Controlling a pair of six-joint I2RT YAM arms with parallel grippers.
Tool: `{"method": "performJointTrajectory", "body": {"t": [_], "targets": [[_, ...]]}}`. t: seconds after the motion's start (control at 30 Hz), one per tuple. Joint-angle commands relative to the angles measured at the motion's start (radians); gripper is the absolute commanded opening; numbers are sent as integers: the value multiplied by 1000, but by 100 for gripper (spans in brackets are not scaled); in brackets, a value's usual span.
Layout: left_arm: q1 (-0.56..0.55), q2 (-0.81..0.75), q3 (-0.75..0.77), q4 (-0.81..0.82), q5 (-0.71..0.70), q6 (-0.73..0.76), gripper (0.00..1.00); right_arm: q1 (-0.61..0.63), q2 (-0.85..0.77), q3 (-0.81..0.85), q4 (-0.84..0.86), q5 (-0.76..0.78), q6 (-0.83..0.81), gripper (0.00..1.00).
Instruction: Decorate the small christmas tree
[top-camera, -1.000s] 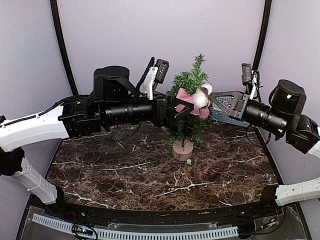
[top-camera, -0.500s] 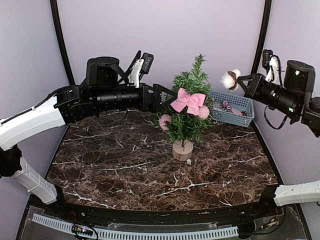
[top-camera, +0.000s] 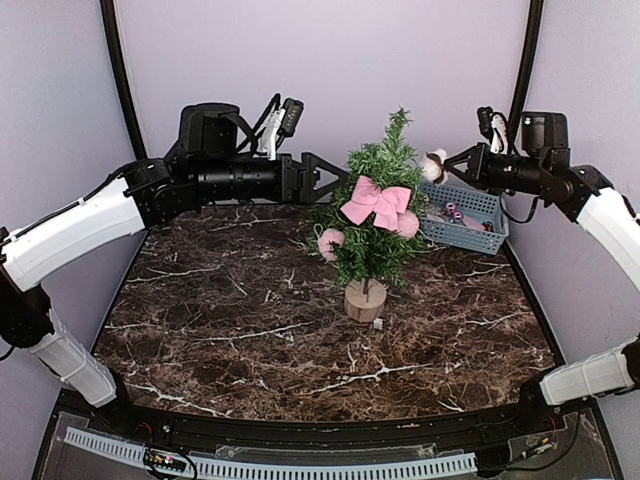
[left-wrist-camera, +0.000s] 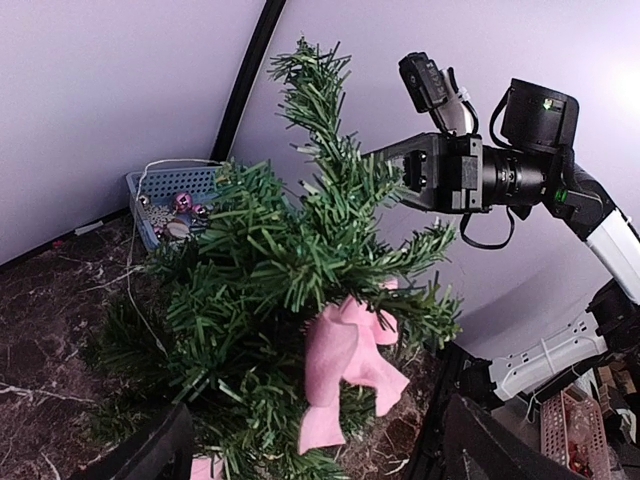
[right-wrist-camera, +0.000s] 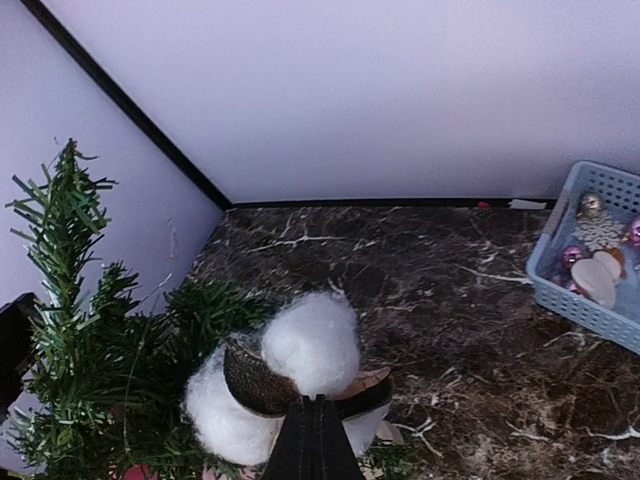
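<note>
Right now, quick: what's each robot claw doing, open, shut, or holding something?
Left gripper: open, holding nothing, beside the small christmas tree.
Right gripper: shut on a white cotton ornament.

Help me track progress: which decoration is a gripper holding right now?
The white cotton ornament, pinched in the shut right gripper; the pink bow and pink ball already hang on the small christmas tree.

You have no writing to read here: no text, label, brand name, number or sign is legible in the overhead view or in either wrist view.
</note>
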Motion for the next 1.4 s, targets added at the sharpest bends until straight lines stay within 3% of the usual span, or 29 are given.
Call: {"method": "performJointTrajectory", "body": {"t": [0.0,0.3,0.73,1.13,1.37], "targets": [[19,29,67,-9,41,20,88,-14,53,72,75,-304,-49,0],[24,141,218,-82,45,82,77,-14,104,85,21,-482,-111,0],[24,218,323,-134,20,120,45,-15,161,80,46,-519,-113,0],[25,265,391,-153,45,145,44,-8,176,92,76,-547,-97,0],[25,288,411,-160,56,146,26,10,199,80,83,-531,-96,0]]}}
